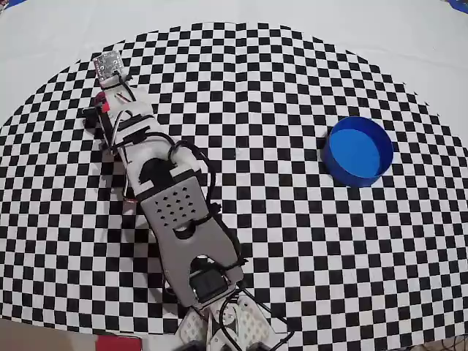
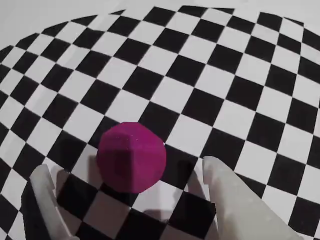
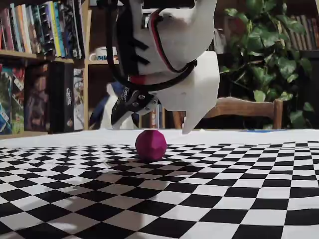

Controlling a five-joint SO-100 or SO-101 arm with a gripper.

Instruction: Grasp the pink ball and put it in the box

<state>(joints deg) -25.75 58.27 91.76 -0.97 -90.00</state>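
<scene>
One small magenta-pink round ball (image 2: 131, 157) lies on the black-and-white checkered cloth (image 2: 210, 85) that covers the desk, and the wrist view shows it between the two white fingers of the end effector (image 2: 127, 175), one finger (image 2: 42, 195) at the lower left and the other (image 2: 235, 200) at the lower right. The jaws stand wide, with clear cloth showing on both sides of the ball, so nothing is gripped. In the fixed view the ball (image 3: 151, 145) sits on the cloth with the end effector (image 3: 152, 119) hanging just above it, its dark fingertip on the left and its white fingertip (image 3: 192, 122) on the right, neither touching the ball. A bookshelf (image 3: 40, 64), a wooden chair (image 3: 239, 112) and a leafy green plant (image 3: 269, 55) stand behind the desk.

In the overhead view the white arm (image 1: 172, 212) reaches from the bottom edge up toward the upper left of the checkered area; the ball itself is partly hidden under the arm's head there. A round, bright blue, shallow tub (image 1: 358, 151) stands well apart on the right side of the cloth, upright and with only its flat blue bottom showing inside.
</scene>
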